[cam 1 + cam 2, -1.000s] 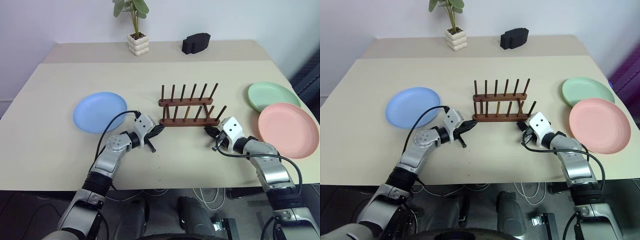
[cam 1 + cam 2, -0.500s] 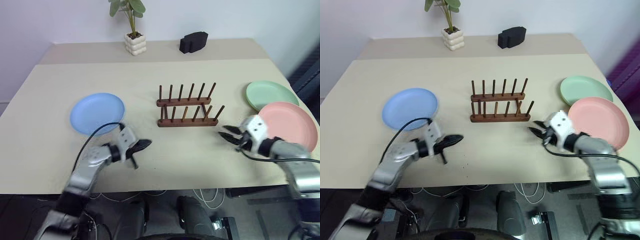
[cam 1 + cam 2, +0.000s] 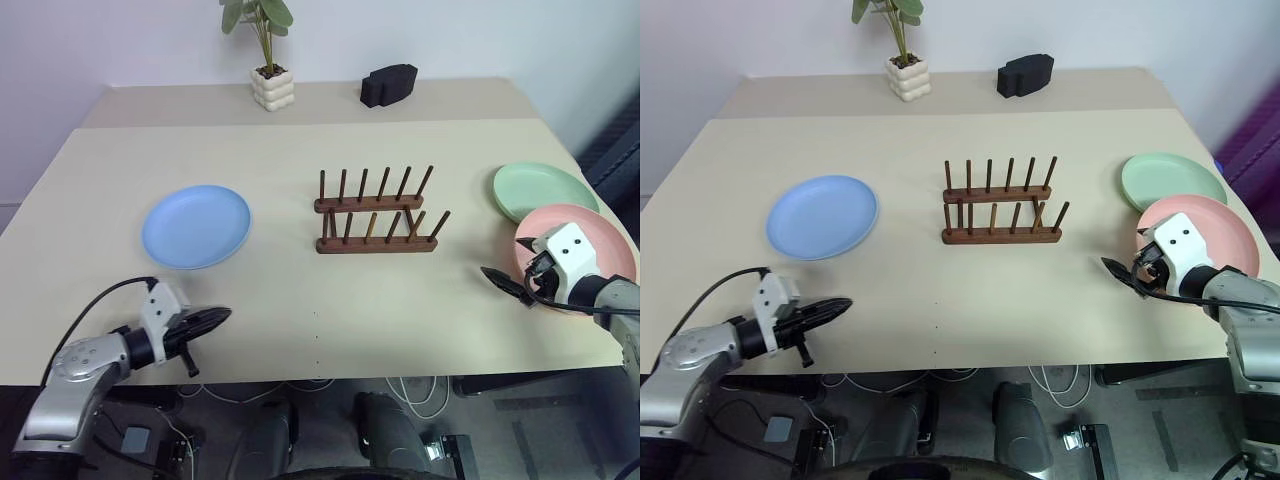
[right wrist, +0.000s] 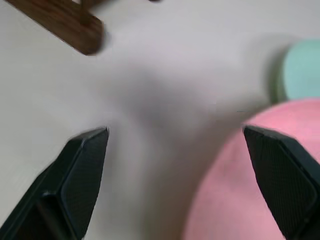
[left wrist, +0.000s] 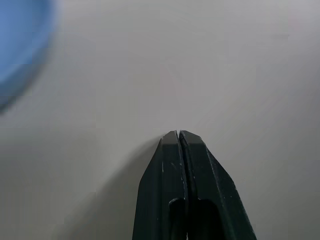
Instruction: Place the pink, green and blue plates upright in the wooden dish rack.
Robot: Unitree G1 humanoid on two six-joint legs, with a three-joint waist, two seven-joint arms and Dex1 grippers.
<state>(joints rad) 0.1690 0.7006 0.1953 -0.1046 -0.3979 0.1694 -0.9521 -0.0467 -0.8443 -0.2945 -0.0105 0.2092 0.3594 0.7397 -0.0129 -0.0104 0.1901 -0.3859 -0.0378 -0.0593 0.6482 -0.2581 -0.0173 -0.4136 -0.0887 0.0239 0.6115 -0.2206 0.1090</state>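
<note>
Left pincer [image 3: 222, 316]: we see it low over the near left part of the tabletop [image 3: 300, 150], its two black fingers pressed together with nothing between them — the left wrist view shows them meeting tip to tip over bare surface.
Right pincer [image 4: 175, 135]: we see its fingers spread wide apart and empty; one tip lies over the bare tabletop, the other over the near edge of the pink plate [image 3: 580, 255].
Blue plate [image 3: 196, 226]: we find it lying flat on the left side of the tabletop, well apart from the rack and a little beyond the left pincer.
Pink plate: flat on the tabletop near the right edge, just beside the right pincer.
Green plate [image 3: 545, 191]: flat on the right side too, just behind the pink plate — we cannot tell whether the two rims touch.
Wooden dish rack [image 3: 375, 212]: we see it standing in the middle of the tabletop, two rails with rows of upright pegs, with no plate in it.
Potted plant [image 3: 268, 55]: at the far edge, in a white pot.
Black object [image 3: 389, 85]: to the right of the plant, also at the far edge.
</note>
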